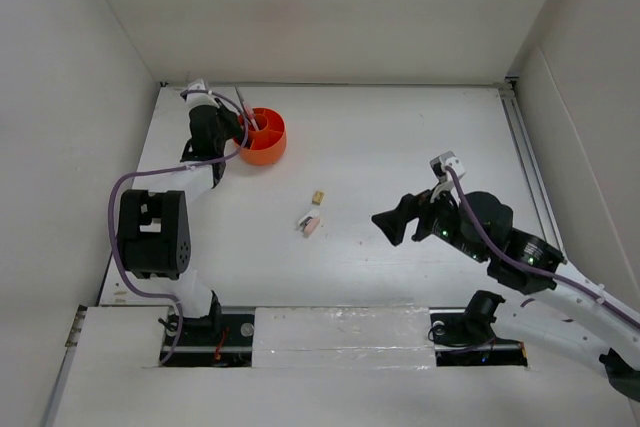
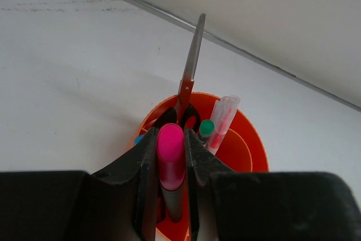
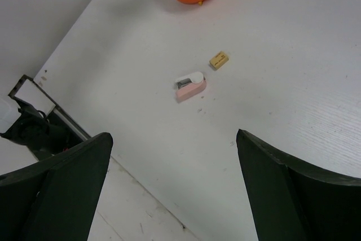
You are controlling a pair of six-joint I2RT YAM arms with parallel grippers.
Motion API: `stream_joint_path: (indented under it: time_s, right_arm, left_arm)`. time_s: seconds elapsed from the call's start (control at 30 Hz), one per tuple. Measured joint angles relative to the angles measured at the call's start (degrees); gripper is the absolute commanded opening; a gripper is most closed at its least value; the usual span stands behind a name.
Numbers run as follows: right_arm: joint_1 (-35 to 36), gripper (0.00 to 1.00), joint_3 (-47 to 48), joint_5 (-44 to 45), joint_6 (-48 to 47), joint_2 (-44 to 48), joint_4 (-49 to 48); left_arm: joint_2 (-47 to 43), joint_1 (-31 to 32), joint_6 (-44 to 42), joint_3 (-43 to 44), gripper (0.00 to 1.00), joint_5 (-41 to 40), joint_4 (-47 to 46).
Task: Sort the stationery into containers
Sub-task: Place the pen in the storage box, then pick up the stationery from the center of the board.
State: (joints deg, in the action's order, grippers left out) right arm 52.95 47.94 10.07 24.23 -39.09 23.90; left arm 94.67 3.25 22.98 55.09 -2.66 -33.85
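Orange plastic, the round tub (image 1: 264, 137) sits at the far left of the white counter (image 1: 400, 147). The left gripper (image 2: 170, 136) is right over the tub's near rim, clenched on a black marker with a pink cap (image 2: 171, 156). The marker stands cap-up between the fingers, its lower end down inside the tub, though which compartment it is in cannot be told.

Black-handled scissors (image 2: 189, 77) stand in the tub with their closed blades pointing up and away. Just beside them a thin pink pen (image 2: 223, 122) leans against the far side, with a green cap (image 2: 207, 127) showing between the two.

An eraser and a small stapler lie out on the counter, well apart from the tub, toward the middle. The tan eraser (image 3: 219, 60) is on its own. Near it lies the pink and white stapler.

The right gripper (image 3: 173, 136) hovers above the counter to the right of the eraser and stapler, its fingers spread wide with nothing between them.
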Motion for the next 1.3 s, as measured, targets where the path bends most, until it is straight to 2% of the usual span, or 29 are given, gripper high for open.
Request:
stream_joint_path:
  time_s: [0.1, 0.23, 0.27, 0.37, 0.4, 0.6, 0.67, 0.73, 0.9, 1.1, 1.2, 1.3]
  right_arm:
    - [0.0, 0.97, 0.0, 0.0, 0.0, 0.63, 0.2]
    - [0.0, 0.97, 0.0, 0.07, -0.02, 1.53, 0.66]
    - [0.0, 0.97, 0.02, 0.11, -0.04, 1.75, 0.9]
    - [0.0, 0.97, 0.02, 0.33, -0.02, 2.27, 1.33]
    - [0.0, 0.97, 0.02, 0.42, -0.04, 2.32, 1.42]
    - [0.0, 0.97, 0.02, 0.46, -0.02, 2.14, 1.46]
    - [0.0, 0.98, 0.04, 0.46, -0.04, 1.86, 1.44]
    - [0.0, 1.0, 0.04, 0.48, -0.04, 1.36, 1.4]
    - [0.0, 1.0, 0.09, 1.64, 0.72, -4.31, 0.28]
    - [0.0, 1.0, 0.33, 5.97, 5.42, -18.6, -2.93]
    - [0.04, 1.0, 2.6, 8.44, 8.44, -27.82, -3.17]
    - [0.39, 1.0, 5.77, 10.14, 11.63, -36.26, -3.72]
  left_arm:
    - [0.11, 0.04, 0.0, 0.0, 0.0, -0.33, 0.33]
    - [0.11, 0.02, 0.0, 0.0, 0.13, -0.87, 0.5]
    - [0.11, 0.02, 0.02, 0.0, 0.25, -1.01, 0.59]
    - [0.11, 0.02, -0.04, 0.0, 0.42, -1.4, 0.81]
    - [0.11, 0.02, -0.02, 0.0, 0.52, -1.53, 0.76]
    - [-0.63, 0.02, 0.02, -1.22, 0.68, -2.03, 0.22]
    - [-1.27, 0.02, 0.02, -1.64, 0.76, -2.12, 0.33]
    - [-2.78, 0.04, 0.42, -2.12, 1.0, -2.75, 0.83]
    - [-13.05, 0.04, 4.15, -2.73, 1.0, -8.55, 5.49]
    - [-29.0, 0.02, 13.66, 2.86, 1.0, -17.75, 21.27]
    - [-35.76, -0.02, 18.95, 5.75, 1.0, -17.44, 28.76]
    - [-44.74, -0.02, 20.76, 4.02, 1.0, -12.68, 32.74]
